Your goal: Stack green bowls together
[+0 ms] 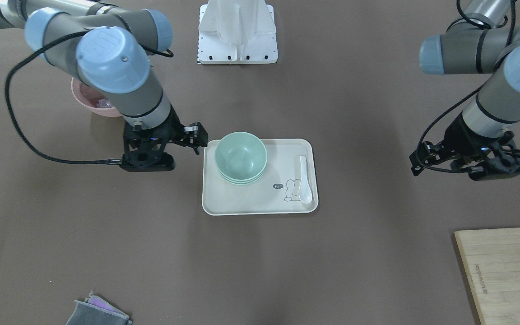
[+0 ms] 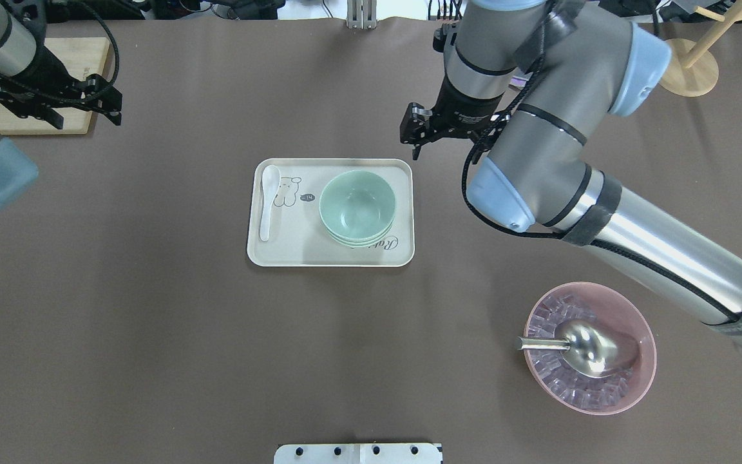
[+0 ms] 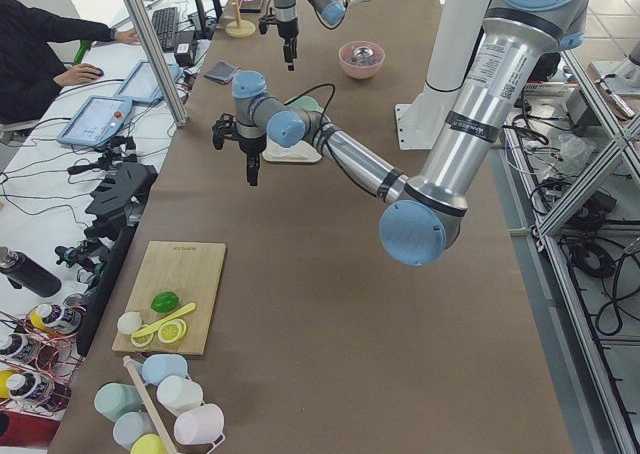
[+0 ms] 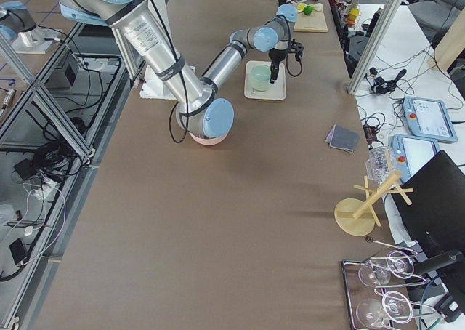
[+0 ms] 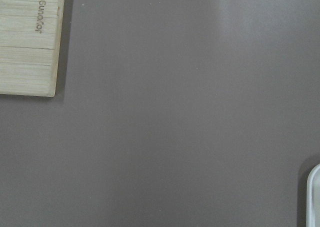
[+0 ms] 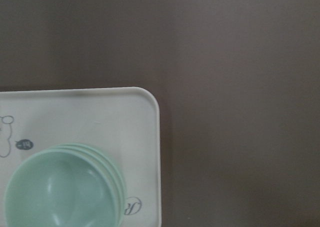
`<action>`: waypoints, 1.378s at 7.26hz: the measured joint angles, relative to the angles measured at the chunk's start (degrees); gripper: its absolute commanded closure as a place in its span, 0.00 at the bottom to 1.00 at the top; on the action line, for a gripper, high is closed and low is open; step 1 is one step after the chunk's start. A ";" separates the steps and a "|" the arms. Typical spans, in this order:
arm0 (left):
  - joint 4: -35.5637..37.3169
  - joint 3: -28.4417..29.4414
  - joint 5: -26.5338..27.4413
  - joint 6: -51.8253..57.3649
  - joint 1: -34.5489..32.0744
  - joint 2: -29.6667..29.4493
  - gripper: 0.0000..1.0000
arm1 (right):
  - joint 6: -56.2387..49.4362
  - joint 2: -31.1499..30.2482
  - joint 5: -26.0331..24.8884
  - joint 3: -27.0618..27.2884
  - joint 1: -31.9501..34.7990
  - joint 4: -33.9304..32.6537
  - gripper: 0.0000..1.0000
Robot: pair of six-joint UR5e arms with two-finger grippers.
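The green bowls (image 1: pixel 240 155) sit nested in one stack on the cream tray (image 1: pixel 251 198), at the end away from the white spoon (image 1: pixel 305 178). From overhead the green bowls (image 2: pixel 357 206) show one rim above another. My right gripper (image 2: pixel 411 143) hovers open and empty just past the tray's far right corner, a short gap from the stack; in the front view the right gripper (image 1: pixel 199 140) is beside the tray's edge. The right wrist view looks down on the green bowls (image 6: pixel 60 187). My left gripper (image 2: pixel 115 103) hangs open and empty far from the tray, near the cutting board.
A pink bowl (image 2: pixel 590 348) with ice and a metal scoop stands near the robot on the right. A wooden cutting board (image 2: pixel 55 64) with fruit lies at the far left. A folded cloth (image 1: pixel 97 311) lies at the far edge.
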 measured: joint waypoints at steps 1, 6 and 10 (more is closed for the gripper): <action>-0.03 0.07 -0.82 4.02 -2.76 1.95 0.02 | -7.99 -4.74 -0.03 2.05 3.98 -2.00 0.00; -0.10 0.92 -7.23 15.84 -14.39 7.62 0.02 | -46.30 -27.59 7.06 -0.75 31.79 -2.26 0.00; -0.24 5.38 -7.65 23.40 -20.84 11.85 0.02 | -52.93 -38.70 8.26 -2.13 43.01 0.56 0.00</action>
